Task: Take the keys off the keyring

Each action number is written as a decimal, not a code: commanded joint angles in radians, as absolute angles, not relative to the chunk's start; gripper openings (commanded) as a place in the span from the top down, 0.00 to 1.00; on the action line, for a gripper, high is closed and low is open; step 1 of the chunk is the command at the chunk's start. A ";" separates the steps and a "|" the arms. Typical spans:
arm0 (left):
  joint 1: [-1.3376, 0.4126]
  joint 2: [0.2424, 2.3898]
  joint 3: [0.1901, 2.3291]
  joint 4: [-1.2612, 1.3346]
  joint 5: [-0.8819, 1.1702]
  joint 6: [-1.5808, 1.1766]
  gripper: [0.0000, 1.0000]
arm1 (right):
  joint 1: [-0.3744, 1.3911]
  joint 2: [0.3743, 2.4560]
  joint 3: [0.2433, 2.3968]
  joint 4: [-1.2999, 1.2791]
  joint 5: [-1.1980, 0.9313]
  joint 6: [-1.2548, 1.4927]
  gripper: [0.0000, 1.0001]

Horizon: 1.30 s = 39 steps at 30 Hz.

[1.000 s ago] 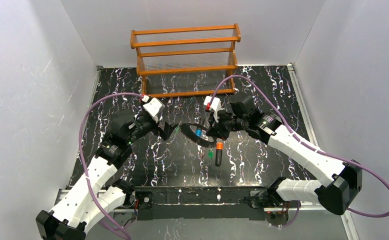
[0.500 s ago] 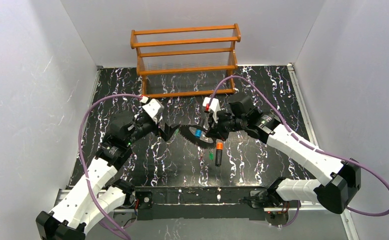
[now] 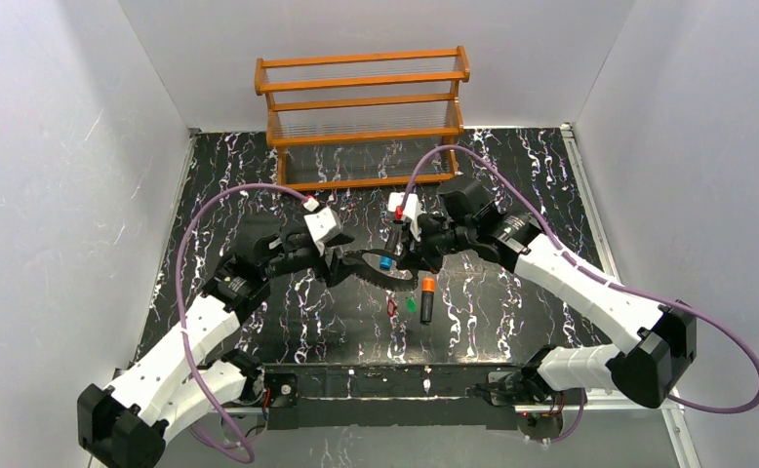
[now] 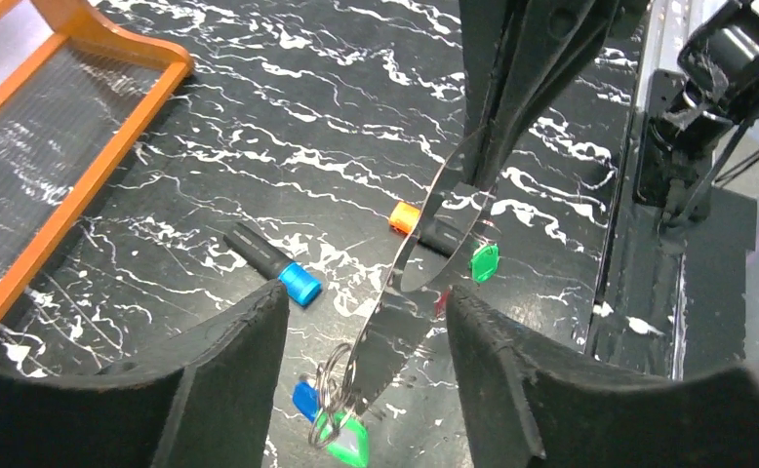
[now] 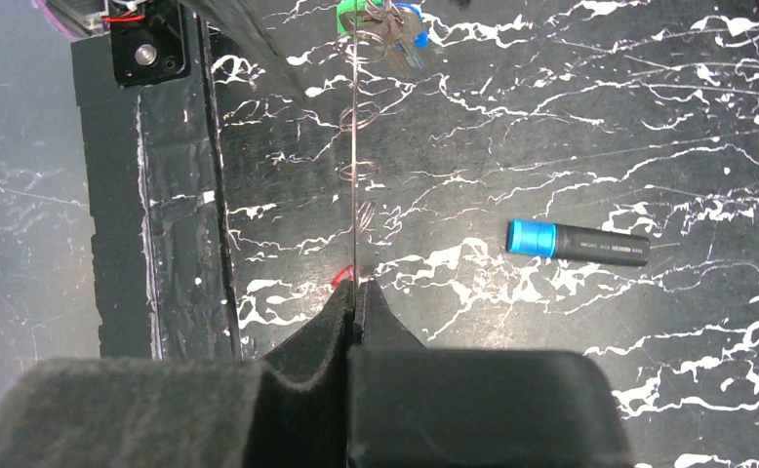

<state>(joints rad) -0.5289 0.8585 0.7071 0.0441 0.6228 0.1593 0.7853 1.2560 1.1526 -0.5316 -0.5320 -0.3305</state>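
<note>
The keyring [image 3: 371, 270] is a large flat band held off the table between both grippers; its shiny face [image 4: 424, 253] mirrors the table. My right gripper [image 3: 413, 255] is shut on its right end, gripping it edge-on in the right wrist view [image 5: 356, 292]. My left gripper [image 3: 344, 261] is open, its fingers [image 4: 210, 380] on either side of the ring's left end without touching. A blue key [image 4: 305, 400] and a green key [image 4: 348, 441] hang on small wire loops there. A second green key [image 4: 484, 261] hangs from the ring.
An orange-capped marker [image 3: 427, 297] lies on the table. A blue-capped marker [image 4: 276, 266] lies under the ring. A small red piece [image 3: 392, 307] hangs from the ring. An orange wooden rack [image 3: 361, 117] stands at the back. White walls close in both sides.
My left gripper has moved right and now straddles the ring's left end. My right gripper has shifted slightly left with the ring. The red piece now shows hanging below the ring.
</note>
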 commanded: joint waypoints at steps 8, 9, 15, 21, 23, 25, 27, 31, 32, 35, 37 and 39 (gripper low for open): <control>-0.551 0.934 0.758 -0.047 0.737 0.189 0.59 | 0.782 1.311 1.236 -0.532 -0.647 -0.437 0.99; -0.551 0.939 0.762 -0.051 0.743 0.185 0.60 | 0.783 1.316 1.237 -0.532 -0.648 -0.442 0.99; -0.551 0.954 0.799 -0.123 0.790 0.225 0.83 | 0.782 1.338 1.248 -0.528 -0.646 -0.460 0.99; -0.554 0.928 0.787 -0.132 0.765 0.237 0.91 | 0.782 1.348 1.267 -0.533 -0.654 -0.466 0.99; -0.557 0.916 0.777 -0.125 0.767 0.235 0.90 | 0.783 1.348 1.272 -0.529 -0.659 -0.469 0.99; -0.560 0.915 0.773 -0.123 0.778 0.234 0.85 | 0.782 1.350 1.278 -0.521 -0.667 -0.470 0.99; -0.561 0.924 0.775 -0.121 0.796 0.228 0.80 | 0.782 1.358 1.287 -0.517 -0.677 -0.472 0.99; -0.564 0.933 0.777 -0.120 0.815 0.221 0.74 | 0.782 1.379 1.305 -0.524 -0.706 -0.480 0.99; -0.564 0.935 0.775 -0.121 0.816 0.219 0.74 | 0.782 1.384 1.309 -0.526 -0.713 -0.481 0.99; -0.567 0.943 0.777 -0.123 0.819 0.215 0.77 | 0.782 1.394 1.320 -0.532 -0.725 -0.487 0.99; -0.568 0.956 0.781 -0.129 0.826 0.217 0.85 | 0.783 1.400 1.324 -0.529 -0.725 -0.489 0.99; -0.569 0.964 0.784 -0.139 0.814 0.223 1.00 | 0.782 1.401 1.320 -0.518 -0.717 -0.489 0.99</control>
<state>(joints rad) -0.5541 0.9493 0.7692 -0.1066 0.7715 0.2234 0.7856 1.4040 1.2556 -0.5865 -0.6903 -0.4801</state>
